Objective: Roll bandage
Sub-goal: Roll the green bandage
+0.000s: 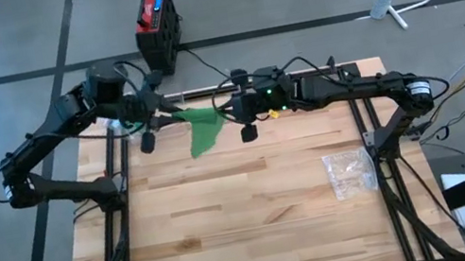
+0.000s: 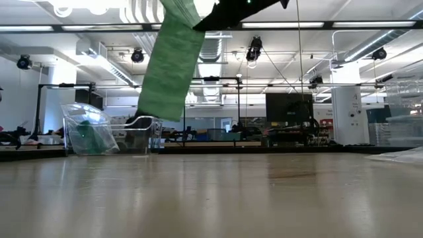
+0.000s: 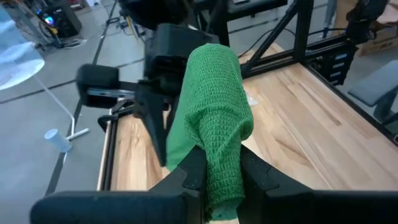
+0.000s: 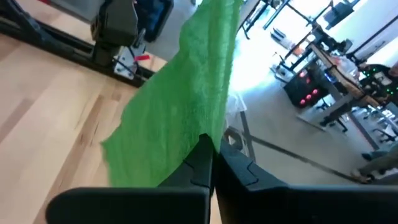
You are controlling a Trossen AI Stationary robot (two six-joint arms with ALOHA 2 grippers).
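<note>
A green bandage (image 1: 201,128) is held in the air between my two grippers, above the far middle of the wooden table (image 1: 247,214). My left gripper (image 1: 167,113) is shut on its left end and my right gripper (image 1: 225,113) is shut on its right part. A wide flap hangs down between them. In the low view the bandage (image 2: 170,63) hangs well clear of the table top, below my right gripper (image 2: 231,10). My left gripper pinches a bunched, narrowed part of the bandage (image 3: 222,158) between its two fingers (image 3: 189,171), coming level from the table's left. The bandage widens beyond the fingers and is lifted clear of the table. My right gripper pinches an edge of the spread bandage (image 4: 205,127) between its two shut fingers (image 4: 202,158), coming level from the table's right. One layer or several, I cannot tell. The cloth spreads away from the fingers and hangs clear of the table.
A crumpled clear plastic bag (image 1: 350,173) lies near the table's right edge. A clear plastic container with something green inside (image 2: 89,132) stands at the far left, by the left arm. A red and black box (image 1: 157,19) stands on the floor beyond the table.
</note>
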